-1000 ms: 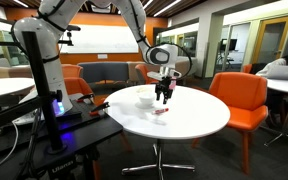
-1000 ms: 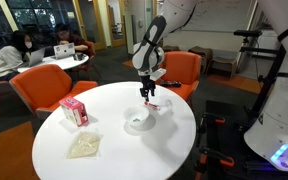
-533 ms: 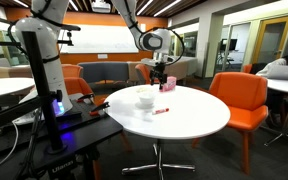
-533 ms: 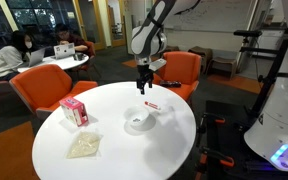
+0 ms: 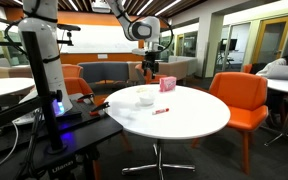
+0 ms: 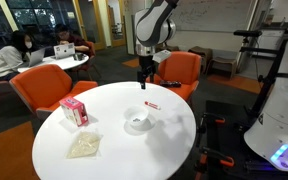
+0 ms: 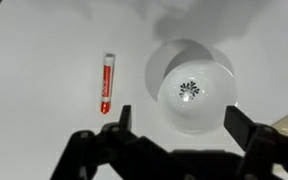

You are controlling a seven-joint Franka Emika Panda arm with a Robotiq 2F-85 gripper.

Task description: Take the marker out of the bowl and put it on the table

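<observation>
The red marker (image 7: pixel 107 84) lies flat on the white round table (image 7: pixel 44 40), beside the white bowl (image 7: pixel 192 88), apart from it. It also shows in both exterior views (image 5: pixel 161 111) (image 6: pixel 152 105). The bowl (image 5: pixel 145 97) (image 6: pixel 138 122) stands upright with nothing loose in it. My gripper (image 7: pixel 180 118) is open and empty, raised well above the table (image 5: pixel 184 115) (image 6: pixel 114 135). In the exterior views it hangs high over the table's far side (image 5: pixel 149 70) (image 6: pixel 142 82).
A pink box (image 6: pixel 74 110) (image 5: pixel 167 85) and a pale flat bag (image 6: pixel 84 146) lie on the table. Orange chairs (image 5: pixel 239 100) (image 6: pixel 39 90) stand around it. The black robot stand (image 5: pixel 69 135) is beside the table.
The gripper has risen well away from the table, open and empty. The marker stays lying on the table next to the bowl.
</observation>
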